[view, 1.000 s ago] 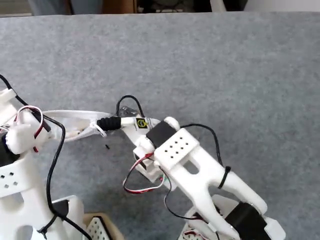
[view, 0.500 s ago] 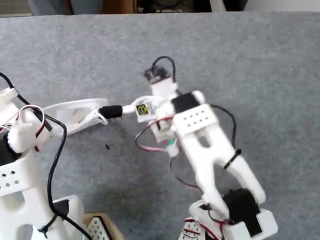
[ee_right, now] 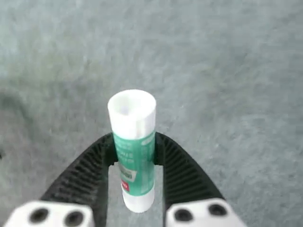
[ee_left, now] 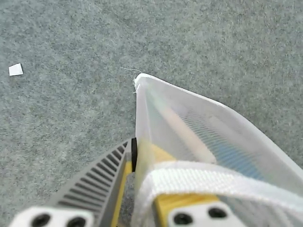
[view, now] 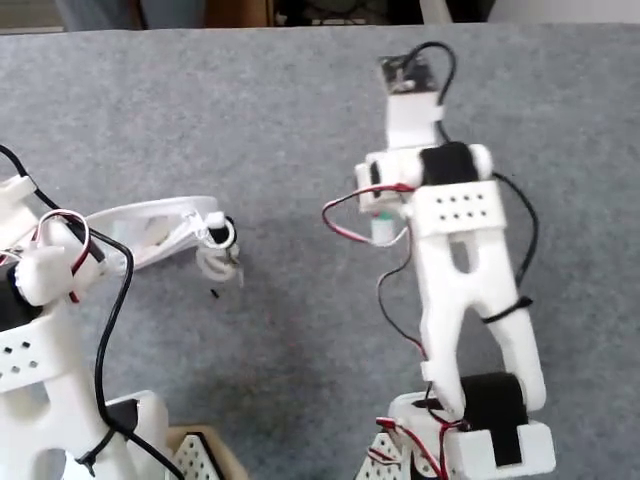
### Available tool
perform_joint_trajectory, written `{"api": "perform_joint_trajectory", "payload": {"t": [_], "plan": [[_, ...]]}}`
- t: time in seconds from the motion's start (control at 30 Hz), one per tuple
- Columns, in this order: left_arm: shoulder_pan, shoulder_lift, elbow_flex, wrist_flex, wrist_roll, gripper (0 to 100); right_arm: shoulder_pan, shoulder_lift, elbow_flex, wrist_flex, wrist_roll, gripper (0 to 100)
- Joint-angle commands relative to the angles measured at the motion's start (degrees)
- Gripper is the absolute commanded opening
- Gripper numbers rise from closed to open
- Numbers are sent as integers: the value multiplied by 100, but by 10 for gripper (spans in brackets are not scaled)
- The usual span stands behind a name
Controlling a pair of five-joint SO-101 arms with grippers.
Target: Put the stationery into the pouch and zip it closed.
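The grey desk (view: 200, 110) carries both arms. The right arm (view: 460, 270) stands over the desk's middle, well apart from the pouch (view: 150, 228). The left arm's fingers (ee_left: 106, 177) pinch the pouch by one wall at the left side. Its mesh looks soft and likely to sag, so a hold near the rim seems best. The right arm's fingers (ee_right: 180, 170) clamp the glue stick (ee_right: 133, 156) around its green body. The stick looks light, stiff and smooth, so a mid-body grip suits it. A second ago the right arm stood right at the pouch's free end; it has since swung away toward the far side.
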State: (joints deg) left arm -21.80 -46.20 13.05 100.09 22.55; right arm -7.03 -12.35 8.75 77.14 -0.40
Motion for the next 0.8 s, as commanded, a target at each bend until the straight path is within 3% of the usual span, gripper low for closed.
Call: {"api": "perform_joint_trajectory", "payload": {"t": [0.0, 0.1, 0.3, 0.77], "plan": [[48, -9, -242, -149, 26, 28, 123, -637, -514, -35, -53, 12], [92, 0, -242, -149, 44, 28, 18, -1332, -699, -79, -53, 12], [1130, -53, -110, -141, 62, 28, -870, -2747, -945, -132, -53, 12], [1059, -62, 110, -149, 62, 28, -3596, -3363, -462, -1767, -62, 12]]}}
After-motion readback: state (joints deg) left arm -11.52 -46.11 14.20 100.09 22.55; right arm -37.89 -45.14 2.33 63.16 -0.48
